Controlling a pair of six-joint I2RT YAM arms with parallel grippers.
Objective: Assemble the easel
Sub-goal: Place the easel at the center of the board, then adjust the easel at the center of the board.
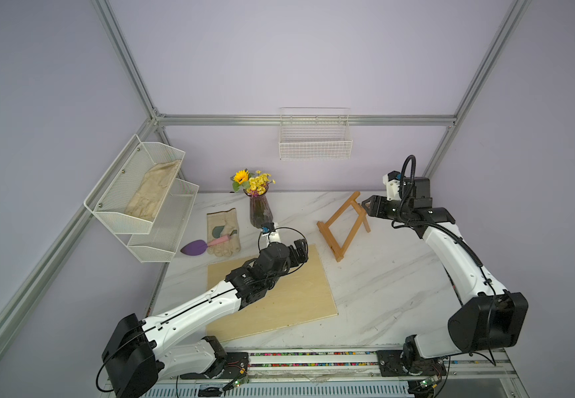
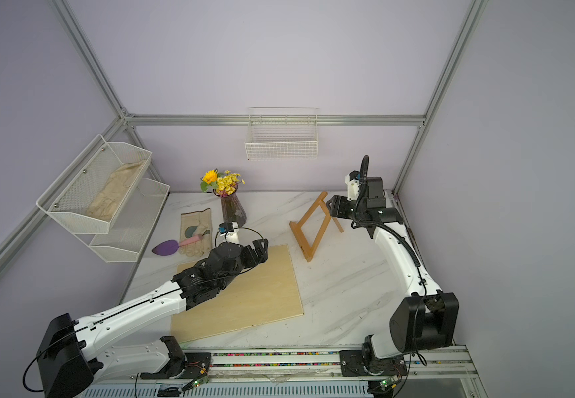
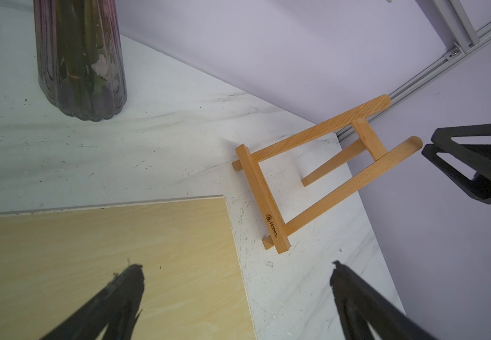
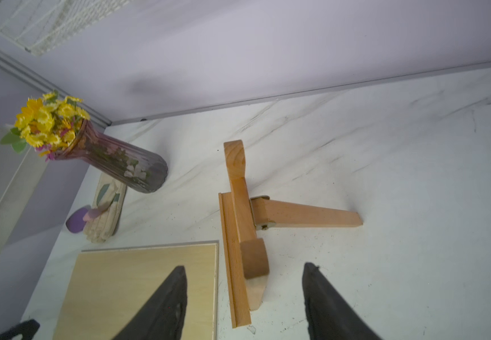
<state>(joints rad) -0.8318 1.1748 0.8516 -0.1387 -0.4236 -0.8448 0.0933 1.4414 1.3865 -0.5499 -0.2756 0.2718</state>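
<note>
Where the easel point(image 1: 329, 242) stands: toward the table's point(image 1: 382, 282) far right corner, upright, front feet down and prop leg point(image 4: 306, 217) angled out behind.
Right pincer point(image 1: 366, 204): jaws parted, gripping nothing; the left wrist view shows its tips point(image 3: 429, 144) just beside the easel's top, apart from the wood.
Left pincer point(image 1: 301, 246): spread wide, empty, over the plywood board's point(image 1: 289, 296) far corner.
Right wrist view only: you get the prop leg's metal hinge point(image 4: 263, 225), which neither top view shows.
Left wrist view only: a printed mark on the ledge strip point(image 3: 263, 200).
Edges: the board's right edge runs near the ledge strip, a band of bare table between.
Open room: bare marble on the easel's near side, down to the table's near edge; the vase point(image 1: 260, 212) stands well apart to the left.
</note>
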